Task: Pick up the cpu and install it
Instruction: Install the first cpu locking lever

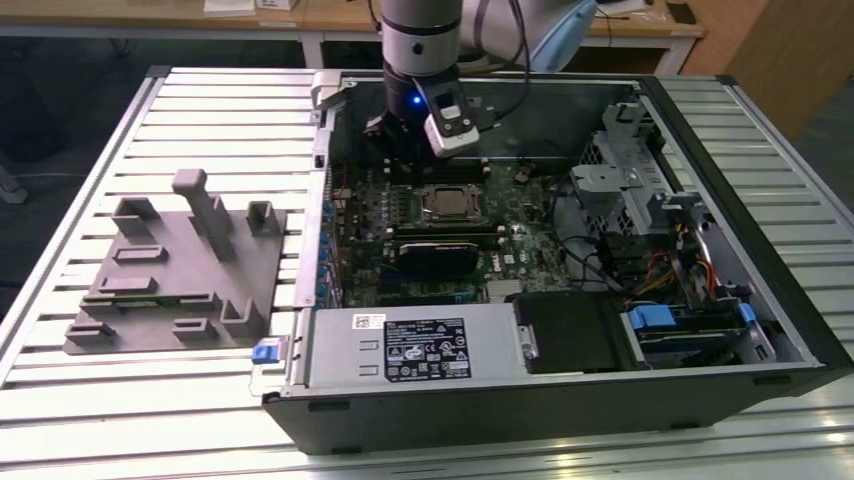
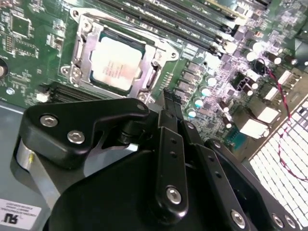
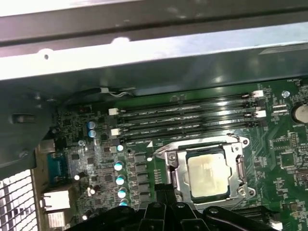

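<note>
**Cpu in its socket, gripper empty**

Your gripper (image 2: 171, 97) hangs just above the motherboard (image 2: 29, 43), fingers together and holding nothing. The cpu (image 2: 117, 62) lies flat inside the socket frame (image 2: 82, 57), mid-board beside the memory slots (image 3: 185, 120). Placement looks done, but you cannot tell whether the frame is latched.

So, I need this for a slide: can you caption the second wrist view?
Gripper close to the socket on the green board, with the cpu seated inside it.
</note>
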Controlling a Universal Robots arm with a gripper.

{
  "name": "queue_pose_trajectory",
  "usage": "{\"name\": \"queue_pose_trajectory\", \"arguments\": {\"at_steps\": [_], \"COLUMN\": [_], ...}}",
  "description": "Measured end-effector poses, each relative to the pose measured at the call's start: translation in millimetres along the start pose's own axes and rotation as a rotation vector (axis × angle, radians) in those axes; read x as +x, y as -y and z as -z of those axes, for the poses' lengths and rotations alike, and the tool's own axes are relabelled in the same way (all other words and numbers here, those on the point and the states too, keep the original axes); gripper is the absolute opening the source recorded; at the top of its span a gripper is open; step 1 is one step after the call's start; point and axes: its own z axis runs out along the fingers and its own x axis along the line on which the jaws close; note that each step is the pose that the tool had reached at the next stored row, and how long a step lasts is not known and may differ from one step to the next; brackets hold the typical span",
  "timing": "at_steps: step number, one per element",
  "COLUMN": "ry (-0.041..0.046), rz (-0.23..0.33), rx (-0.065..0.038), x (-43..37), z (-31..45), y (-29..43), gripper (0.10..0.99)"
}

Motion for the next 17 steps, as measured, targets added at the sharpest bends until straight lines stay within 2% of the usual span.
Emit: {"name": "queue_pose_trajectory", "arguments": {"at_steps": [2, 4, 9, 14, 17], "ry": [0.0, -0.001, -0.009, -0.0161, -0.0209], "rz": [0.0, 0.0, 0.001, 0.003, 0.004], "rx": [0.0, -0.007, -0.062, -0.109, -0.14], "x": [2.9, 4.7, 7.9, 12.4, 15.3], "z": [0.0, -0.1, -0.3, -0.4, -0.4], "y": [0.4, 0.9, 2.2, 3.9, 4.9], "gripper": [0.106, 0.106, 0.106, 0.106, 0.106]}}
